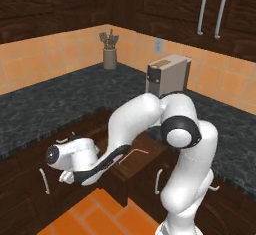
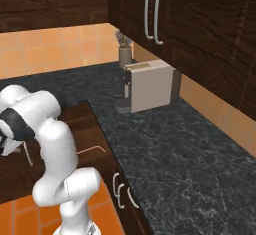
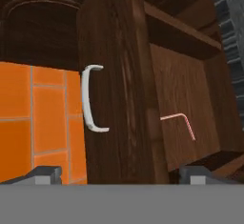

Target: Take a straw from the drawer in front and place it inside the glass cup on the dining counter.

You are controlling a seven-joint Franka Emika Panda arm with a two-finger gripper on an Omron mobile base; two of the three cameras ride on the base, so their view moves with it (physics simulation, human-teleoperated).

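The drawer (image 1: 142, 160) stands pulled out from under the black counter, and its dark-brown inside shows. The thin pinkish-red straw (image 1: 134, 152) (image 2: 93, 150) lies flat on its floor, bent tip included. In the hand view the drawer front (image 3: 119, 99) with its curved silver handle (image 3: 92, 105) is close ahead, and the straw (image 3: 178, 123) lies beyond it to the right. My gripper (image 3: 122, 175) is open, fingertips wide apart and nothing between them. It sits low in front of the drawer front, not touching the straw. The glass cup and dining counter are out of view.
A black speckled granite counter (image 1: 60, 104) wraps the corner above the drawer. On it stand a beige appliance (image 1: 167, 74) and a utensil holder (image 1: 109, 54). Dark cabinet doors with silver handles (image 2: 122, 189) flank the drawer. Orange floor tiles (image 1: 100, 214) lie below.
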